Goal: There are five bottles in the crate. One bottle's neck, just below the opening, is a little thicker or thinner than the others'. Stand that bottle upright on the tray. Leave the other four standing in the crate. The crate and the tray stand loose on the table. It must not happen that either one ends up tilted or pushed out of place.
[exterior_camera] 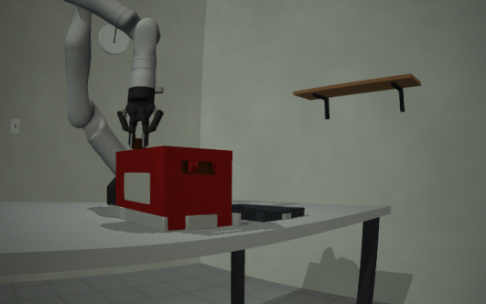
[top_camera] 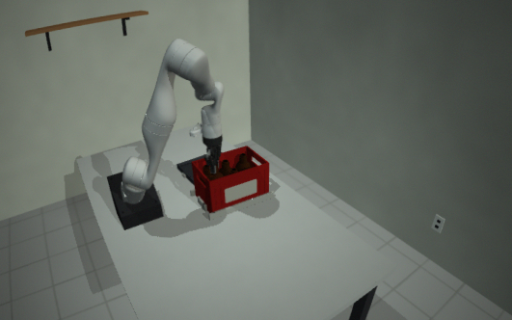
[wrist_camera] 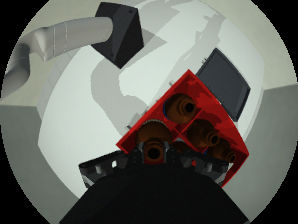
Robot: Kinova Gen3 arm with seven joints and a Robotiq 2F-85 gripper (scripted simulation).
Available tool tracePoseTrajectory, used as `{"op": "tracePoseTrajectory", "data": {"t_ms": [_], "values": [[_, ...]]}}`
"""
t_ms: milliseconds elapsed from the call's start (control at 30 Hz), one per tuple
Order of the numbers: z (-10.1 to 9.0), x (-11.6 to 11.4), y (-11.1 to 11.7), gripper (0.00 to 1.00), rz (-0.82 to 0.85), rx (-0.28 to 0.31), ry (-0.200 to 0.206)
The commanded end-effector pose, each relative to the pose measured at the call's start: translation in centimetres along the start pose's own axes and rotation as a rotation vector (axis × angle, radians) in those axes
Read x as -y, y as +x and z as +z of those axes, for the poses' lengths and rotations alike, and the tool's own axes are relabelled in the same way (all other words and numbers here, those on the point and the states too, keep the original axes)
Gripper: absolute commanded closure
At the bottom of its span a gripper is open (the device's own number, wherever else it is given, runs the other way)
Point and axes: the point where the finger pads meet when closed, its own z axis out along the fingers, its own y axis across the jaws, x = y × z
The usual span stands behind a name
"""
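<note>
Looking down from the top view, the white arm (top_camera: 160,112) rises from its black base (top_camera: 150,216) on the table (top_camera: 241,260) and bends over the red crate (top_camera: 231,179), with the gripper (top_camera: 212,163) lowered into the crate's corner nearest the base. Brown bottles (top_camera: 243,163) stand inside, and the dark tray (top_camera: 186,168) lies just behind the crate, partly hidden by it. From the exterior view, the gripper (exterior_camera: 138,135) hangs straight down over the crate's (exterior_camera: 174,188) top edge, its fingers (exterior_camera: 145,134) pinching the brown neck of a bottle (exterior_camera: 137,144) that pokes just above the rim; the tray (exterior_camera: 270,211) sits low on the table beside the crate. Through the wrist view, the held bottle's (wrist_camera: 154,152) open mouth sits directly below, in the crate's (wrist_camera: 193,90) corner cell, and the tray (wrist_camera: 226,83) lies beyond the far wall.
</note>
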Motion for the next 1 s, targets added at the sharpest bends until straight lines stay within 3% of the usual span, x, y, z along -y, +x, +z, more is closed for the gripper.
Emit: {"op": "tracePoseTrajectory", "data": {"t_ms": [0,967], "values": [[-0.4,-0.2,0.0,1.0,0.0,0.001,-0.006],[-3.0,-0.2,0.0,1.0,0.0,0.001,-0.006]]}}
